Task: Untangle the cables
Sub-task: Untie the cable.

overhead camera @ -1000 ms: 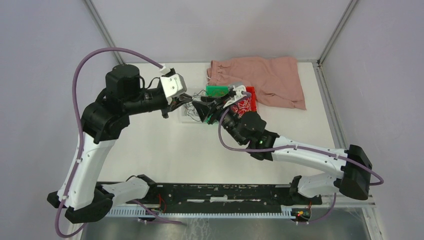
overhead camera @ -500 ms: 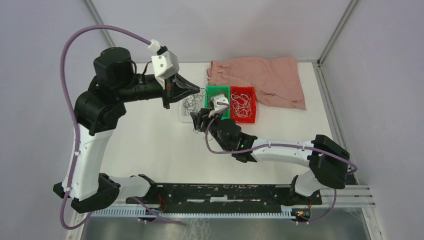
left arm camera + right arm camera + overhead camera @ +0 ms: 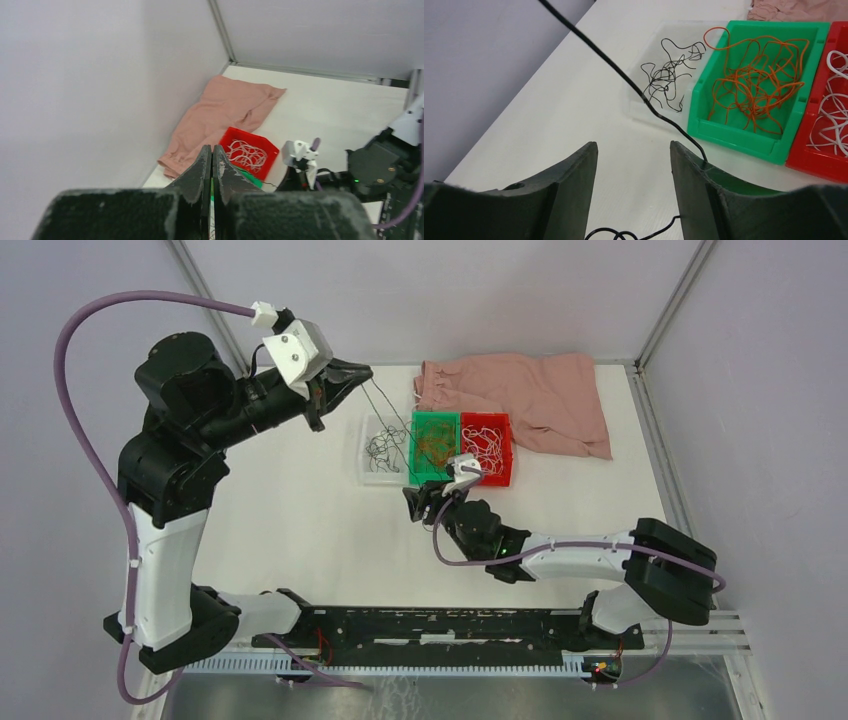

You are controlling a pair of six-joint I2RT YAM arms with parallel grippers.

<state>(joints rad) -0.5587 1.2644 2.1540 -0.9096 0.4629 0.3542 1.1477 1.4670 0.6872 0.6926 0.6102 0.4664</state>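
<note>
Above the white worktop point(image 3: 300, 510), the left gripper point(image 3: 358, 372) hangs raised near the back left corner, its jaws pressed together on a thin black cable point(image 3: 620, 73) that slants down from it towards the row of bins. The lower stretch of that strand crosses the right wrist view and meets the inner edge of one of the right gripper's fingers point(image 3: 704, 165); whether it merely rests there cannot be told. The right gripper point(image 3: 420, 502) sits low over the worktop just in front of the bins, its jaws standing well apart with nothing clamped between them, a small black curl hanging in the air from one of its fingers. Behind it, three containers stand side by side, touching: a clear plastic tray point(image 3: 366, 465) holding loose black cables point(image 3: 669, 75), a green plastic bin point(image 3: 744, 137) with a springy heap of orange cables point(image 3: 756, 80), and a red plastic bin point(image 3: 814, 160) with curled white cables point(image 3: 831, 112). A crumpled pink cloth point(image 3: 540, 400) lies at the back of the worktop, just behind the green and red bins
</note>
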